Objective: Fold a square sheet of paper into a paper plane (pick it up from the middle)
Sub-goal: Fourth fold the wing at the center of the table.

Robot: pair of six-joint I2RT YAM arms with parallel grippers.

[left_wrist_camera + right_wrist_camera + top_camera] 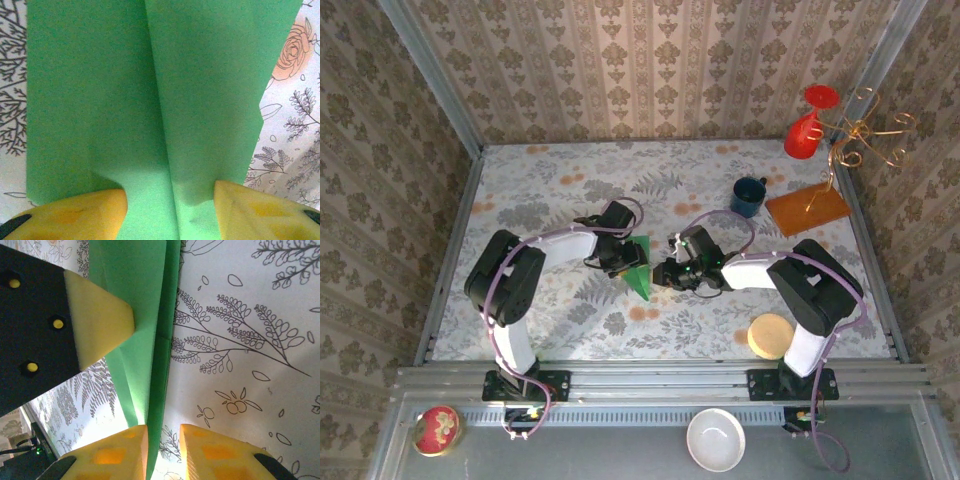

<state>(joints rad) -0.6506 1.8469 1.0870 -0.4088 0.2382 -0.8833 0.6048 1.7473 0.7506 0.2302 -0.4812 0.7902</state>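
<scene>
Paper plane (640,270) about to be pinched between right fingers (125,452).

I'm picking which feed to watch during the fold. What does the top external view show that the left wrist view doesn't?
Top external alone: both arms, the right gripper, the blue mug, the orange-brown board, a white bowl.
Left wrist alone: the central crease up close, running between the left gripper's yellow fingertips.
Both: the green paper on the floral tabletop.
</scene>
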